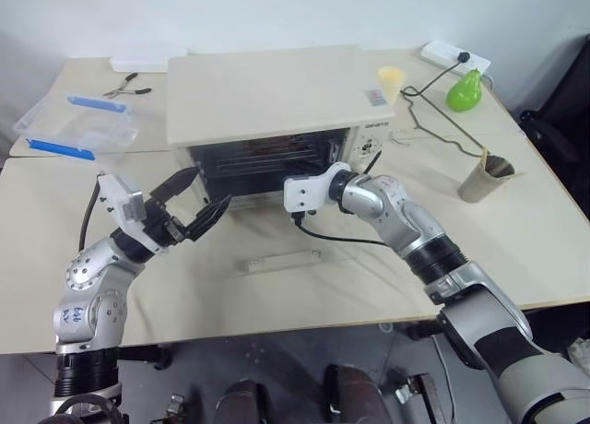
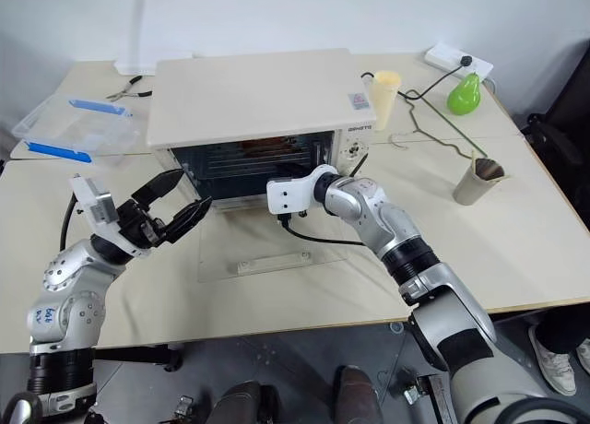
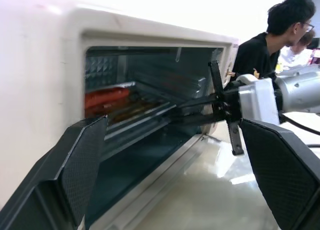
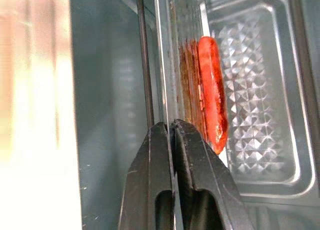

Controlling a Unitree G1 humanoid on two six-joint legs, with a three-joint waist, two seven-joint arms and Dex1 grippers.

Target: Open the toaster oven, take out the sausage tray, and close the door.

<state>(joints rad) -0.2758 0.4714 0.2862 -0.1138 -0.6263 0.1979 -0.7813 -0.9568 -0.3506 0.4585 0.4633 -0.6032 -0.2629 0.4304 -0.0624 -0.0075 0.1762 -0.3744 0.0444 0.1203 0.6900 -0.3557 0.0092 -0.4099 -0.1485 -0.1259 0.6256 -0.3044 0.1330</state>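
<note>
Nearest the camera, the left gripper (image 1: 199,207) hung above the desk (image 1: 516,258) with its fingers spread wide and nothing between them. It pointed at the open mouth of the toaster oven (image 1: 277,92).

Farther in, the right gripper (image 4: 171,127) reached inside the oven. Its fingers were pinched tight on the thin front rim of the sausage tray (image 4: 260,90). That tray sat inside the oven, on the wire rack, with a red sausage (image 4: 212,90) lying on it.

Shiny metal like that was probably stiff and light, but slippery, and it might have been hot. Its rim looked like the best place to hold. One pinch at the edge could let the tray tip, so a second hold on the other side would likely help. Round sausages could roll if it tilted.

Glass made up the door (image 2: 277,244), which lay flat on the desk in front of the oven, its bar handle (image 2: 275,261) facing down.

On the pale, smooth desk there was also a clear plastic box (image 1: 78,124), a paper cup (image 1: 484,177), a green pear (image 1: 466,90) and a black cable. To the right of the desk sat a person in a dark shirt (image 3: 265,47).
</note>
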